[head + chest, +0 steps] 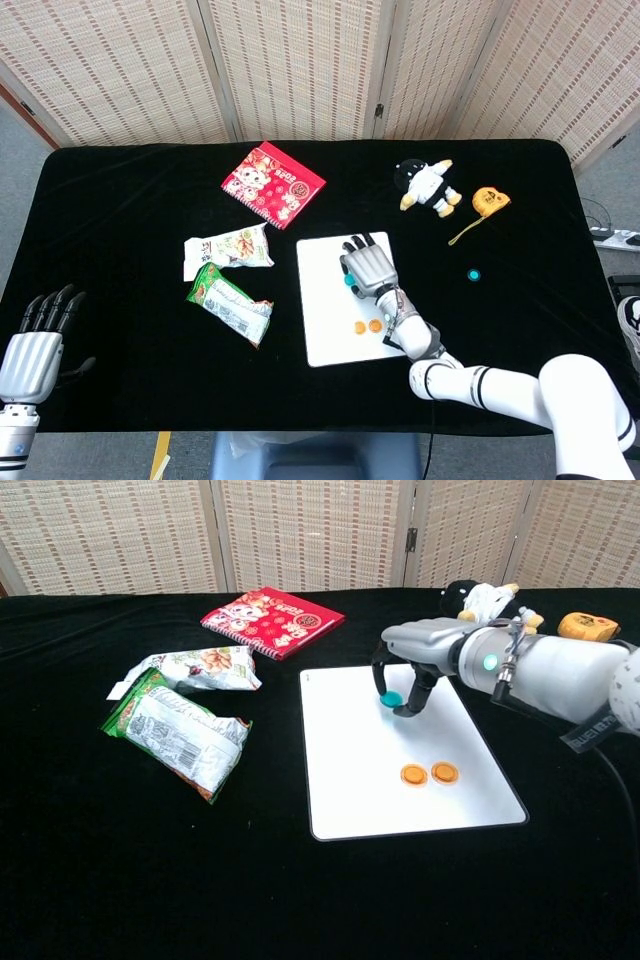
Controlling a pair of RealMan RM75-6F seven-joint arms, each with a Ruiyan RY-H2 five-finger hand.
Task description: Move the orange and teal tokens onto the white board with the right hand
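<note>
Black cloth covers the table [130, 200], w/ woven folding screens behind. Right hand [410, 655] hangs over the upper middle of the white board [350, 780], a teal token [391, 699] pinched in its fingertips just above the board. Two orange tokens [429, 774] lie side by side on the board, lower right part. A second teal token [474, 273] sits on the cloth right of the board, well apart. Left hand [35, 345] shows bottom left in head view only, cut off by the frame edge, fingers spread, holding nothing. Red notebook [272, 622] has cartoon art + writing too small to read; print on the two snack packs [180, 720] not legible either. Plush toy [428, 186] and orange tape measure [489, 199] sit upper right, partly hidden by the arm in chest view.
</note>
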